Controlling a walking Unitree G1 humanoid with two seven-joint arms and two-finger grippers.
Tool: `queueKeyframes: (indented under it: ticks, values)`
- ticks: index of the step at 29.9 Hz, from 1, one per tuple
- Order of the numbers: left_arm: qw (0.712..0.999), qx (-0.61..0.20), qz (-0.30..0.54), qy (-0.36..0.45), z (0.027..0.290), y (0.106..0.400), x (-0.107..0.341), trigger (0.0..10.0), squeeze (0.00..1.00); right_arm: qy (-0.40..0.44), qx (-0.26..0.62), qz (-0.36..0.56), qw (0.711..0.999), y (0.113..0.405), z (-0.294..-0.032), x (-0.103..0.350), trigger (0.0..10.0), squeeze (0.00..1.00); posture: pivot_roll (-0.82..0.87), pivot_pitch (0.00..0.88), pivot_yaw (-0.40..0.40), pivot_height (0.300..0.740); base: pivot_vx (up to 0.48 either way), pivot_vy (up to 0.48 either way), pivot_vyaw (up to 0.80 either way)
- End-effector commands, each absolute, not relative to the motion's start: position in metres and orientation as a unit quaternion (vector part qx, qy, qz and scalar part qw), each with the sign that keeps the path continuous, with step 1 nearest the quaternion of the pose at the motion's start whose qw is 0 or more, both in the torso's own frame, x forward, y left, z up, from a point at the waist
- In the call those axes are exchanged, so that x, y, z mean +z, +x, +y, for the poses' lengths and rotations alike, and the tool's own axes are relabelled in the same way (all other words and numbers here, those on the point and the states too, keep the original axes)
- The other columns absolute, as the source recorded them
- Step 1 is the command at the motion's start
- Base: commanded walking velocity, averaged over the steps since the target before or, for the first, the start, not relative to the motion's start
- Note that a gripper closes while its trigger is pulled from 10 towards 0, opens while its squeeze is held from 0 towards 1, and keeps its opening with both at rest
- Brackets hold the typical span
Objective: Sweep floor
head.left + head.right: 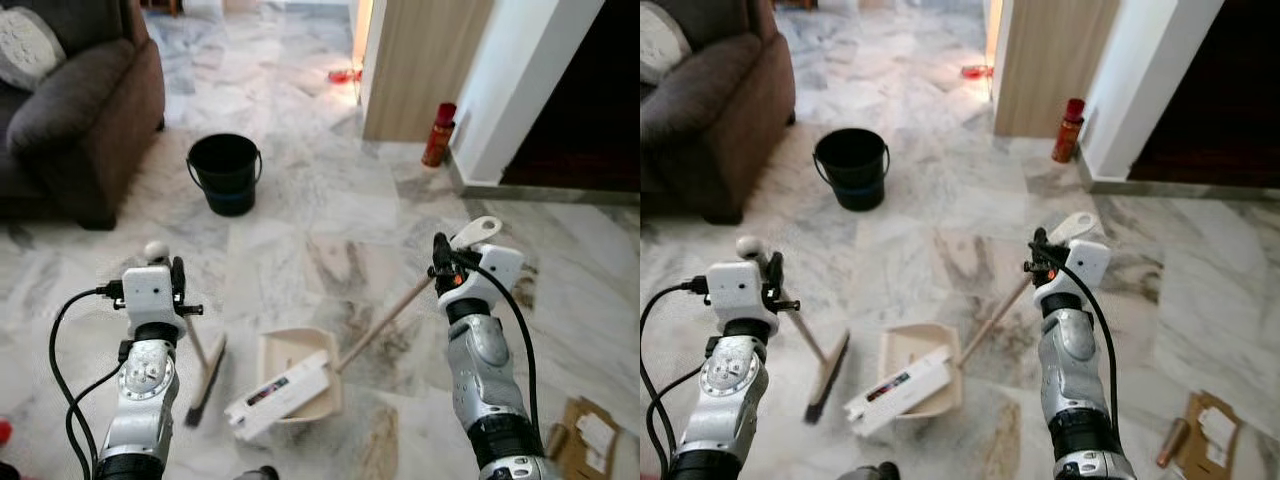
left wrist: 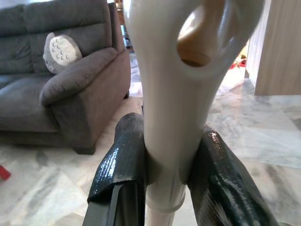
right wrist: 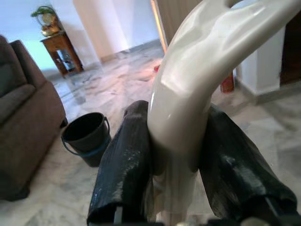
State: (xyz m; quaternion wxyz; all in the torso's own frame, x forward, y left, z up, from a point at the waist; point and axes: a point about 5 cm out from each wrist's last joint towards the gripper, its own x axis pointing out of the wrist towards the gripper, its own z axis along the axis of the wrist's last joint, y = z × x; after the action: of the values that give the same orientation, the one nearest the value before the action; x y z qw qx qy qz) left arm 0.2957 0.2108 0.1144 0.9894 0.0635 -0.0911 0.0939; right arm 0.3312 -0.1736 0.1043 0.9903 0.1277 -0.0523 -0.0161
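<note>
Left eye view, floor (image 1: 330, 200): grey-veined marble is seen, with a black bucket (image 1: 224, 172) standing well in front of the robot, near the arm of a dark sofa (image 1: 75, 110).
Left eye view, dustpan (image 1: 298, 385): it is placed on the floor between the two arms; a white flat box (image 1: 280, 394) is laid across its front edge, partly inside it.
Left eye view, dustpan handle (image 1: 400, 300): the wooden stick rises slanted from the pan up to the right gripper (image 1: 447, 262), which is closed around its pale plastic end.
Left eye view, broom (image 1: 205, 375): its dark head rests on the floor just beside the left side of the dustpan; the stick goes up to the left gripper (image 1: 172, 280).
Right eye view, red bottle (image 1: 1070, 130): it stands upright against the foot of the white wall.
Right eye view, cardboard piece (image 1: 1205, 435): it lies on the floor to the right of the right arm.
Left wrist view, fingers (image 2: 120, 165): both black fingers are pressed on the cream grip of the broom, pinching it from two sides.
Right wrist view, fingers (image 3: 127, 160): the curved cream grip of the dustpan handle is pinched between them.
</note>
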Motion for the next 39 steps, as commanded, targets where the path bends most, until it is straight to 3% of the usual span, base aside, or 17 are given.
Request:
queueKeyframes:
  ticks: [1,39]
  values:
    - [0.987,0.086,-0.120,0.059,0.2047,0.2986,0.1273,10.0,0.00,0.132,-0.022,-0.066,0.989,0.3330,-0.1784,0.1107,10.0,0.00,0.04,0.137,-0.020,0.740,0.405,0.000,0.00]
    - [0.987,0.092,-0.119,0.060,0.2081,0.2969,0.1286,10.0,0.00,0.140,-0.008,-0.054,0.989,0.3338,-0.1753,0.1078,10.0,0.00,0.05,0.153,-0.020,0.740,0.404,0.000,0.00]
